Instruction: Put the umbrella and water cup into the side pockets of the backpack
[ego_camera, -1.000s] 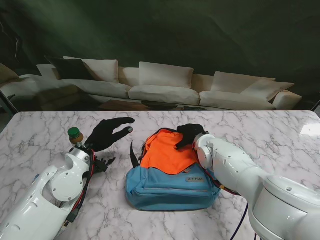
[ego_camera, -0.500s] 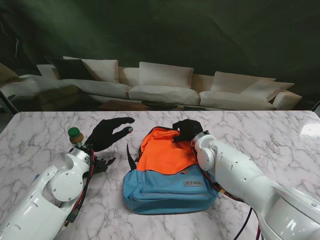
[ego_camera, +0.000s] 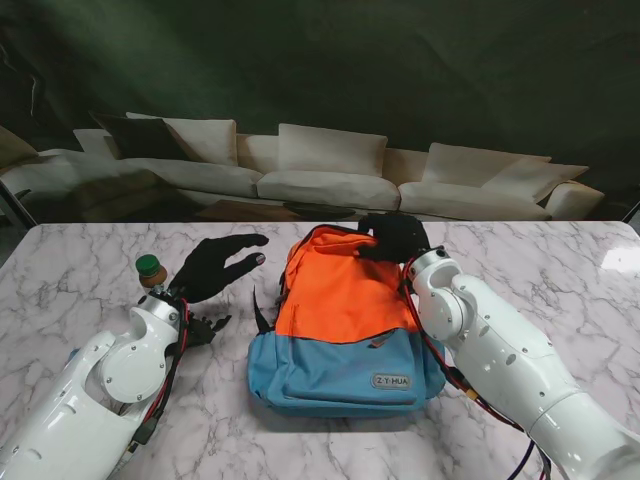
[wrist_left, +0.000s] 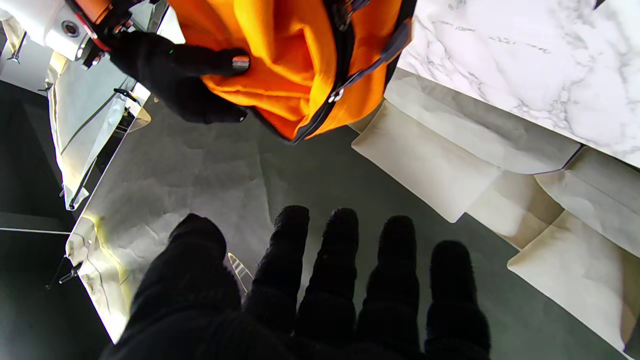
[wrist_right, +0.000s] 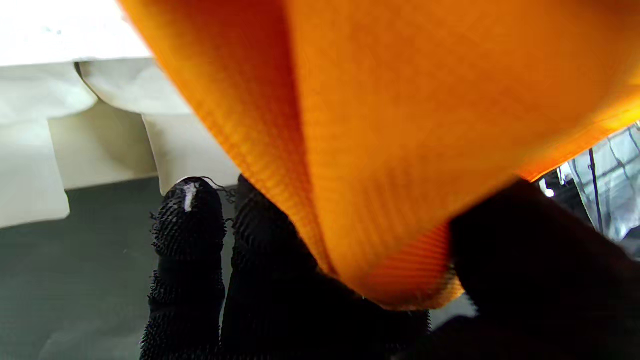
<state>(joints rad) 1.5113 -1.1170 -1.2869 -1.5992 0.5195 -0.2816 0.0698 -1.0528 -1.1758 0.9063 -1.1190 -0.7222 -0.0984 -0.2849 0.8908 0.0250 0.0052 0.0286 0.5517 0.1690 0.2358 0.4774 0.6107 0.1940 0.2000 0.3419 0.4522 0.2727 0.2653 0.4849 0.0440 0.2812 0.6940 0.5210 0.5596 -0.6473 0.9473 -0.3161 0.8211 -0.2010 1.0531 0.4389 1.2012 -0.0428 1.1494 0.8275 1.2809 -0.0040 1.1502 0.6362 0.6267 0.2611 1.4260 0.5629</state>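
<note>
An orange and blue backpack (ego_camera: 345, 320) stands tilted up in the middle of the marble table (ego_camera: 80, 270), its orange top raised. My right hand (ego_camera: 396, 236) is shut on that orange top edge (wrist_right: 380, 150), pinching the fabric between thumb and fingers; the left wrist view shows the same pinch on the backpack (wrist_left: 295, 60). My left hand (ego_camera: 215, 265) hovers open to the left of the backpack, fingers (wrist_left: 340, 260) spread and holding nothing. A brown bottle with a green cap (ego_camera: 150, 270), likely the water cup, stands just left of that hand. No umbrella shows in any view.
Black straps (ego_camera: 262, 308) hang off the backpack's left side near my left wrist. A white sofa (ego_camera: 320, 175) sits beyond the table's far edge.
My right hand has pulled the backpack's orange top up and away from me, so the bag now stands taller. The left hand and the bottle have stayed put.
</note>
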